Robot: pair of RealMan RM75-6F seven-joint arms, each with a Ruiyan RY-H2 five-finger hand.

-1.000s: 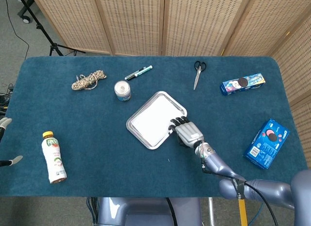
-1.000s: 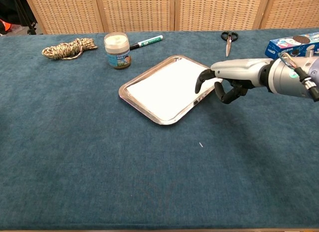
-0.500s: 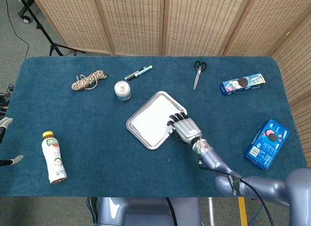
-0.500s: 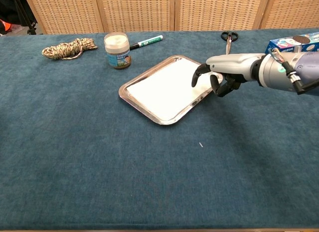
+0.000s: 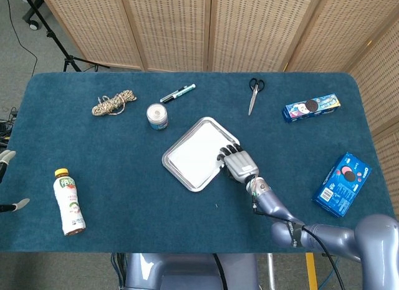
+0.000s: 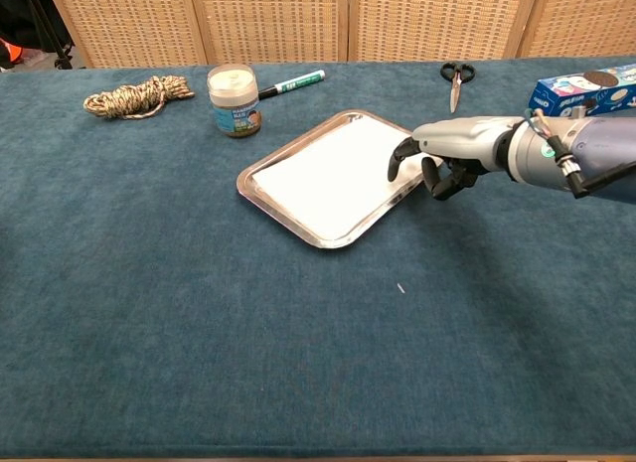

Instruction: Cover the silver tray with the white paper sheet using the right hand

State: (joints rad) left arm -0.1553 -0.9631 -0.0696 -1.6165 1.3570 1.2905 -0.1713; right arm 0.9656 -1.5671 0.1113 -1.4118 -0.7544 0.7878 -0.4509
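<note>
At the centre of the frame, the white paper sheet (image 6: 333,171) is lying inside the silver tray (image 6: 260,198), so the covering looks done. The right robot hand (image 6: 434,156) is hovering over the tray's right edge, fingers curled, seemingly holding nothing.

Right hand (image 6: 444,160) palm down, fingers (image 5: 228,154) curled downward, holding nothing, forearm stretched forward

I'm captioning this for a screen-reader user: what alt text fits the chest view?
A robot hand hovers at the right edge of a silver tray lined with a white paper sheet, on a blue cloth table. Behind lie rope, a jar, a marker and scissors.
</note>
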